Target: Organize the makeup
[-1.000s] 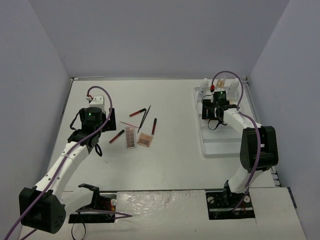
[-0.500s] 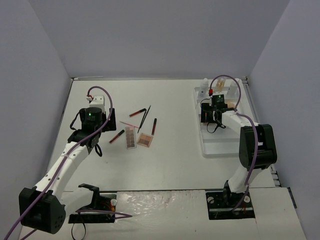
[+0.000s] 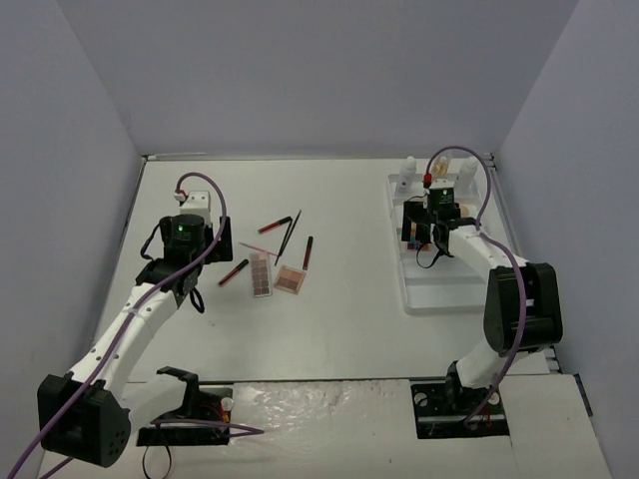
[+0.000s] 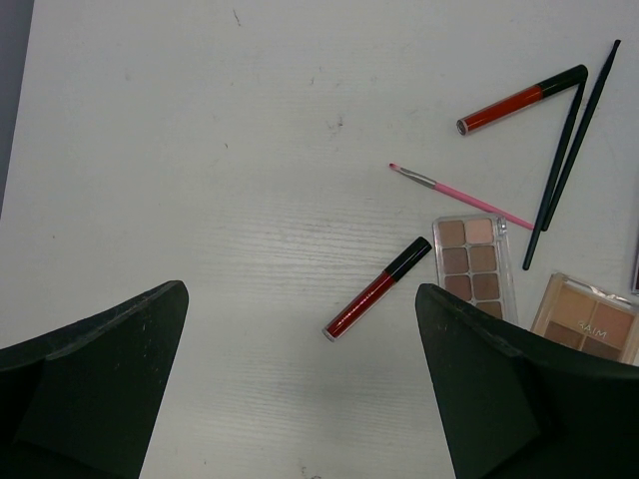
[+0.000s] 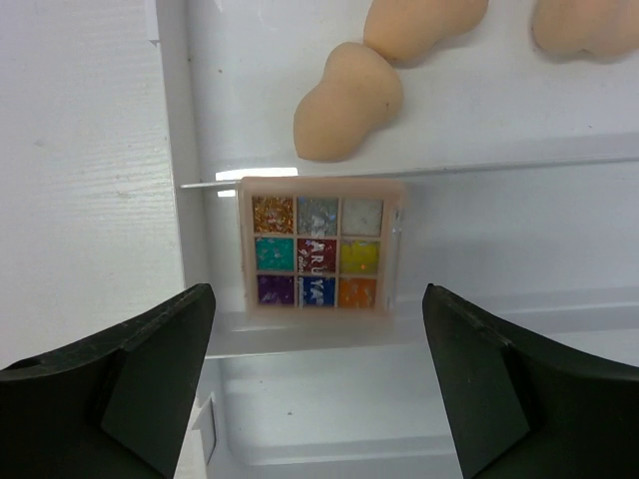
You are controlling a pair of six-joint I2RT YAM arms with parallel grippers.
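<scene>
Hovering over the left half of the desk, the left fingers are spread wide with nothing between them. The nearest loose piece is a red lip tube with a black cap. In the left wrist view it lies flat on the desk just ahead of the fingertips, off centre toward the right-hand finger. Its long axis runs diagonally, red end nearer the fingers and cap pointing away to the right. Judgement: a wrist turn would be needed so the fingers close across the tube rather than along it. Farther right lie a brown eyeshadow palette, a second palette, a pink brush, two black brushes and another lip tube. All rest on the desk, outside the white tray. The right fingers hang well apart from this group over the tray, also wide and empty. Below them a glitter palette sits in a tray compartment, with beige sponges in the next compartment. The left arm is clearly nearer the loose pieces.
</scene>
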